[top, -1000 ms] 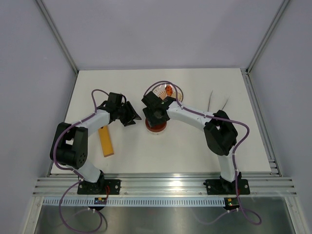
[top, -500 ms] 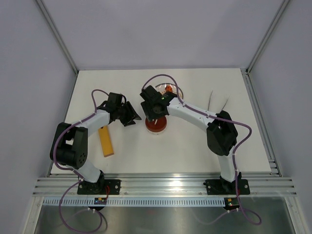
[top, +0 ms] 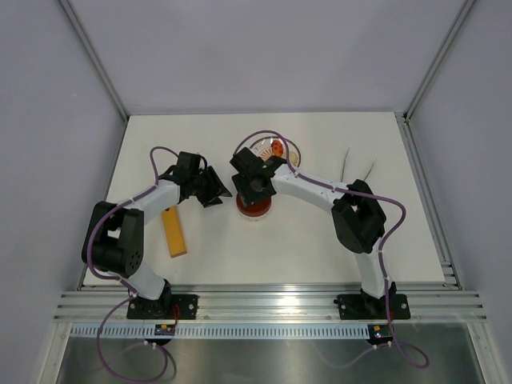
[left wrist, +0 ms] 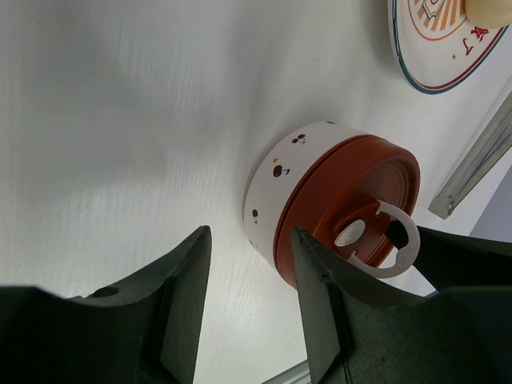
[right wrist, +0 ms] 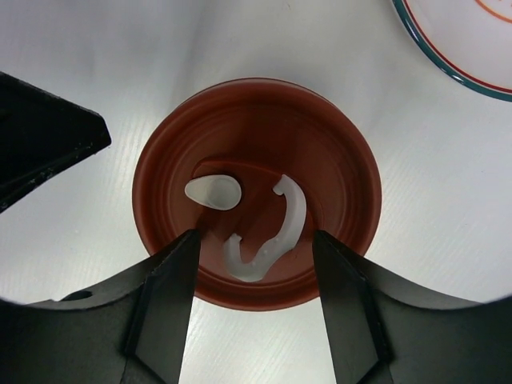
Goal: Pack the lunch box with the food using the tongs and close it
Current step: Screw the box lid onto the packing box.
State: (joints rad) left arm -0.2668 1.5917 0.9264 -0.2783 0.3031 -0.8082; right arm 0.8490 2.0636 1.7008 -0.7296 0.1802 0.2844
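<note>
The lunch box (top: 254, 210) stands mid-table, white-sided (left wrist: 276, 180), with its dark-red lid (right wrist: 256, 136) on top. My right gripper (right wrist: 256, 236) hovers straight over the lid, open, its fingers either side of the white curved handle (right wrist: 284, 232); from above it (top: 256, 192) hides most of the box. My left gripper (left wrist: 250, 232) rests open and empty just left of the box (top: 220, 190). Food shows as an orange piece (top: 277, 149) and a beige piece (left wrist: 488, 8) on the plate. The tongs (top: 346, 164) lie far right, untouched.
The white patterned plate (top: 262, 146) sits just behind the box, its rim (left wrist: 408, 68) also at the top right of both wrist views (right wrist: 448, 56). A flat yellow-orange bar (top: 173, 231) lies by the left arm. Metal rails edge the table.
The right gripper drifted a little back and left over the lid, then returned. The lid stayed on the box. The left arm has not moved.
</note>
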